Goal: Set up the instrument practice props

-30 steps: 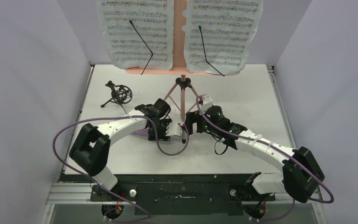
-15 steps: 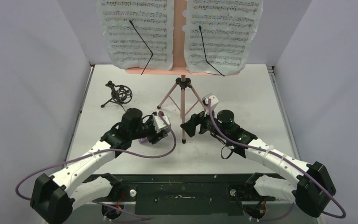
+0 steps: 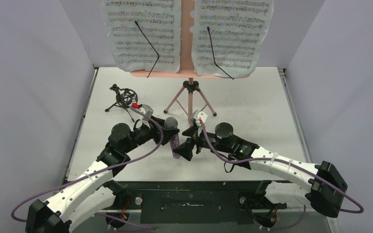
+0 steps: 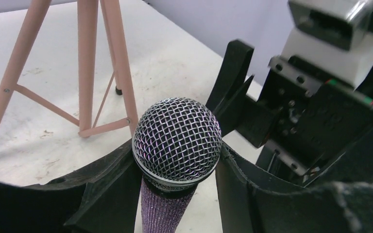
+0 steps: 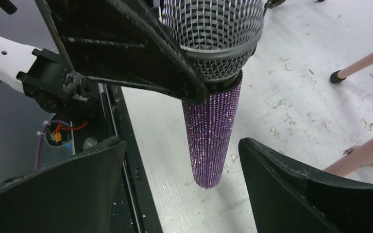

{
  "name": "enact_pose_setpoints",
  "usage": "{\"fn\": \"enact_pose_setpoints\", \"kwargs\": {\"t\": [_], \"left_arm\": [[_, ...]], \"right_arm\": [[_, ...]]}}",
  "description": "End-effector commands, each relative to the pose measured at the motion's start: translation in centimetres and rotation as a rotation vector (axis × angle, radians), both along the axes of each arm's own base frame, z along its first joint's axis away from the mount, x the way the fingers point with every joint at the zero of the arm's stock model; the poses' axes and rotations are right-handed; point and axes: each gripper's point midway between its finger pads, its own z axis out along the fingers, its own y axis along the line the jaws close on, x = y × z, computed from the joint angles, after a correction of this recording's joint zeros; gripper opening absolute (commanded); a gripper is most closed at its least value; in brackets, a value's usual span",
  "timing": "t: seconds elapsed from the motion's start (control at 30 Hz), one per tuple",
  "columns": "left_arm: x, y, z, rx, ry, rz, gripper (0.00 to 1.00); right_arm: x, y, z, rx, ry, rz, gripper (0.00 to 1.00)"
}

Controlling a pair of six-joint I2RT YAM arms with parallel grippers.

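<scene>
My left gripper (image 3: 170, 132) is shut on the purple glitter microphone (image 3: 175, 141) just below its grey mesh head (image 4: 177, 140), holding it upright, head up, above the table. Its purple handle (image 5: 211, 131) hangs between the open fingers of my right gripper (image 3: 184, 148), which does not touch it. The pink tripod music stand (image 3: 190, 92) stands at the back centre with two white sheet-music pages (image 3: 143, 34) (image 3: 233, 34) on its desk. The small black tripod mic holder (image 3: 123, 98) stands at the back left.
The stand's pink legs (image 4: 87, 63) and black feet lie just behind both grippers. Grey walls close in the left, right and back. The table's dark front edge (image 5: 126, 145) is a little in front of the microphone.
My left gripper has lifted the microphone from the table and turned it upright. My right gripper has swung in under it, fingers open around the handle.
</scene>
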Motion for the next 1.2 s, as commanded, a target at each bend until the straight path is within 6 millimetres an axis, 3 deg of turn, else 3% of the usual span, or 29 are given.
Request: {"fn": "enact_pose_setpoints", "kwargs": {"t": [0.0,0.3,0.43,0.5,0.63,0.67,0.7,0.8,0.9,1.17], "left_arm": [[-0.5,-0.3,7.6,-0.231,-0.014,-0.021,0.00],[-1.0,-1.2,9.6,-0.303,0.066,-0.079,0.00],[-1.1,-1.1,9.8,-0.310,0.063,-0.078,0.00],[-1.0,-0.9,9.8,-0.312,0.062,-0.068,0.00],[-1.0,-0.8,9.8,-0.322,0.061,-0.061,0.00],[-0.9,-0.8,9.8,-0.323,0.063,-0.061,0.03],[-0.9,-0.8,9.7,-0.324,0.065,-0.059,0.13],[-0.6,-0.7,9.5,-0.327,0.073,-0.051,0.66],[-0.2,-0.3,9.1,-0.333,0.091,-0.032,0.96],[3.8,4.1,5.9,-0.413,0.249,0.155,0.96]], "right_arm": [[0.2,1.7,3.4,0.085,-0.092,0.037,0.90],[0.1,3.1,5.3,0.129,-0.120,0.059,1.00],[0.1,3.5,6.2,0.145,-0.138,0.073,0.81],[0.2,3.6,6.2,0.144,-0.143,0.073,0.65],[0.5,3.7,5.7,0.128,-0.137,0.058,0.23],[0.7,3.7,5.6,0.124,-0.132,0.048,0.14],[0.8,3.7,5.4,0.120,-0.127,0.041,0.07],[1.2,3.5,5.2,0.110,-0.120,0.017,0.05],[1.7,3.0,5.1,0.105,-0.116,-0.024,0.05],[2.8,1.3,5.4,0.101,-0.123,-0.138,0.05]]}}
